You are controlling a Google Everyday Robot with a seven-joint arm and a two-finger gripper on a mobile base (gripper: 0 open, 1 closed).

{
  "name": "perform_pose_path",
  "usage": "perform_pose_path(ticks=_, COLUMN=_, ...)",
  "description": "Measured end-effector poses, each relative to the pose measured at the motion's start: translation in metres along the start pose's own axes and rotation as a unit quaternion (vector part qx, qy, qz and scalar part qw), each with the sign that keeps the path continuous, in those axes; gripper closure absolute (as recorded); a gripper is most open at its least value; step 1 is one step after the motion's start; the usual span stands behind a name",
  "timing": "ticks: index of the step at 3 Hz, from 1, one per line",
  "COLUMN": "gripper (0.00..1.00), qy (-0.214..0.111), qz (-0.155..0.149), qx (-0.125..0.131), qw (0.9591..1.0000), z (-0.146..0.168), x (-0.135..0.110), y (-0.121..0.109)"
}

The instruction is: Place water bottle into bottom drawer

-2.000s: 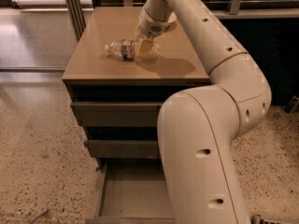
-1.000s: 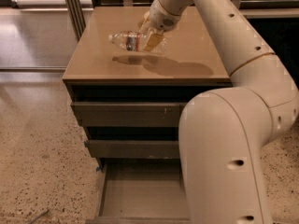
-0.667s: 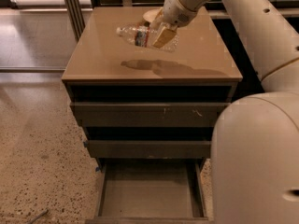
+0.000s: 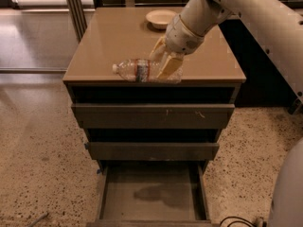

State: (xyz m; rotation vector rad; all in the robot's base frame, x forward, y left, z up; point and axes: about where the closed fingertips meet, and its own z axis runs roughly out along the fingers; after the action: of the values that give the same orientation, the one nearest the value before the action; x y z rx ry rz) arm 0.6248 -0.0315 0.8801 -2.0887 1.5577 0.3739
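Note:
The water bottle [image 4: 142, 70] is clear and ribbed with a red-white-blue label; it is held level, cap to the left, in the air over the front edge of the cabinet top. My gripper [image 4: 163, 63] is shut on the bottle's right half, its pale fingers [image 4: 169, 66] on either side of it. The white arm reaches down from the upper right. The bottom drawer [image 4: 151, 193] is pulled out below, a shallow tray with a flat floor and nothing in it, straight under the bottle.
A pale bowl [image 4: 161, 18] sits at the back of the brown cabinet top [image 4: 109, 37]. Two upper drawers [image 4: 151, 116] are shut. Speckled floor lies on both sides; a metal post [image 4: 73, 8] stands at the back left.
The gripper has carried the bottle forward from over the middle of the cabinet top to its front edge, over the open bottom drawer.

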Motion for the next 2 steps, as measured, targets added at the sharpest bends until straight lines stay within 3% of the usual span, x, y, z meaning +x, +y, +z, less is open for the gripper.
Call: perform_pose_path(ticks=2, gripper=1.00, qy=-0.010, qz=-0.008, qx=-0.006, qw=0.9999, z=0.003, x=0.006, y=0.010)
